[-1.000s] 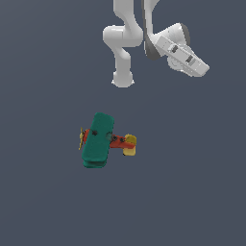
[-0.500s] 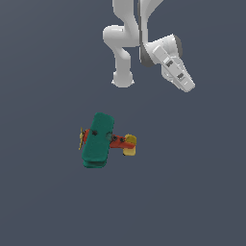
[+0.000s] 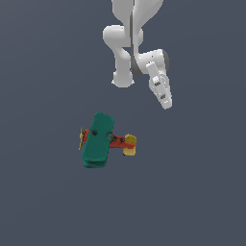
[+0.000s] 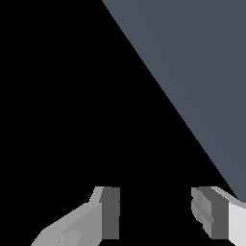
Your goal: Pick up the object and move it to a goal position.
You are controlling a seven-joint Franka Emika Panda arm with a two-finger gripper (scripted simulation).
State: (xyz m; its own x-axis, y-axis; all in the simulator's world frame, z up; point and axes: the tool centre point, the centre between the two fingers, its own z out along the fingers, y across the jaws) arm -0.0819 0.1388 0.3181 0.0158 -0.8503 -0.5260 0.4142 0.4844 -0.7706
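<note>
Nothing was done yet: the toy biplane [image 3: 98,140] lay ungrasped on the floor [image 3: 43,202], well apart from the wide-open, empty gripper [image 3: 166,103].

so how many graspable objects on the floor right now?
1. A toy biplane lies on the grey floor, below and toward the exterior view's left of the end effector. The wrist view shows no object, only floor and fingers.
</note>
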